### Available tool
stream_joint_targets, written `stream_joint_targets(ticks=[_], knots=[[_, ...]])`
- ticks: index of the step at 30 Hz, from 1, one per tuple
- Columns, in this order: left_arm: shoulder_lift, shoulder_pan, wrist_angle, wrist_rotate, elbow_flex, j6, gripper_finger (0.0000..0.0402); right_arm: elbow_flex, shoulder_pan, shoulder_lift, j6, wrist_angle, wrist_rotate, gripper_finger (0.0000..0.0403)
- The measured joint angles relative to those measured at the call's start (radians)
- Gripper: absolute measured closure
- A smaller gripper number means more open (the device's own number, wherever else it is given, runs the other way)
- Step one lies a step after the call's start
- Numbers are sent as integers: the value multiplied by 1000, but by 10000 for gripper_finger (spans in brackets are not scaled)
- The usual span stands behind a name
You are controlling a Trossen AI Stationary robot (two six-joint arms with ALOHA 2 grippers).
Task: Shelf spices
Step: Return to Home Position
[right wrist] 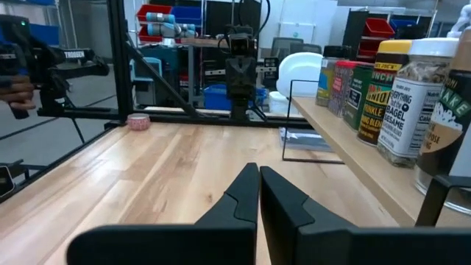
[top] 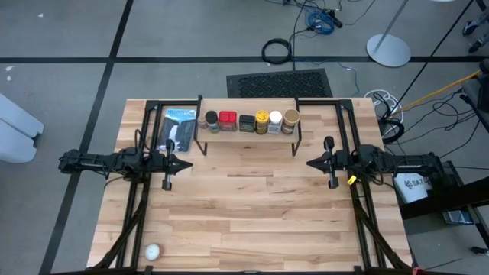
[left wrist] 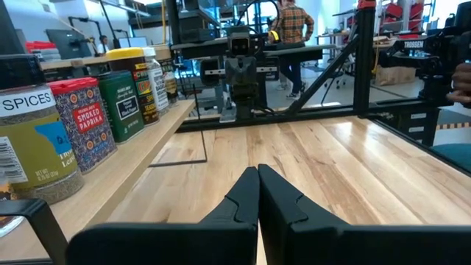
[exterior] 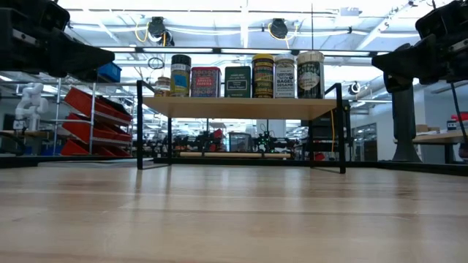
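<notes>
Shelf: carries all seven spices in one upright row along its plank, end to end: brownish jar, small dark-lidded jar, red tin, black square tin, yellow-lidded jar, white-lidded jar, tan-lidded jar. Blue-and-black package: flat on the tabletop, just beside the shelf's brownish-jar end. Left arm: level in front of that end, clear of the shelf, jaws pressed together and empty. Right arm: mirrored before the tan-jar end, jaws likewise closed on nothing. Shelving looks complete; the retreat to rest seems best made with jaws closed, wrists level, and travel directed away from the shelf legs, so no jar is jogged.
</notes>
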Motion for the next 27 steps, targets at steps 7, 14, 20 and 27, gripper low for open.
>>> stream_joint_targets(ticks=[7,14,20,27], knots=[[0,0,-1,0,0,-7,386,0,0,0,60,0,0,403],[0,0,-1,0,0,-6,383,0,0,0,50,0,-1,403],[0,0,-1,0,0,-6,382,0,0,0,47,0,-2,403],[0,0,-2,0,0,-6,382,0,0,0,46,0,-2,403]])
